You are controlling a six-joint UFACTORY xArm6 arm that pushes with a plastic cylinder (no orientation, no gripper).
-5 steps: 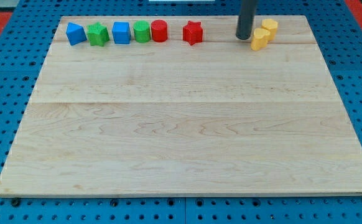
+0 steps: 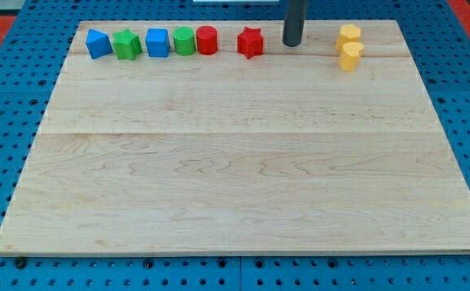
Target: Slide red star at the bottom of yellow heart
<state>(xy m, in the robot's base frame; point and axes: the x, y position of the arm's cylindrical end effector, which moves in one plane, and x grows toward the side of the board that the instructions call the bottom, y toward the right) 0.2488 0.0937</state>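
Observation:
The red star (image 2: 250, 42) lies near the board's top edge, a little right of the middle. The yellow heart (image 2: 350, 56) lies at the top right, just below a second yellow block (image 2: 349, 35) that touches it. My tip (image 2: 291, 44) stands on the board between them, close to the right of the red star and well left of the yellow heart, touching neither.
A row of blocks lines the top left: a blue block (image 2: 98, 43), a green star (image 2: 127, 44), a blue cube (image 2: 157, 42), a green cylinder (image 2: 185, 40) and a red cylinder (image 2: 207, 40). The wooden board (image 2: 235, 162) lies on a blue pegboard.
My tip has moved left, away from the yellow blocks and toward the red star. The yellow heart now sits a little further right, below the other yellow block.

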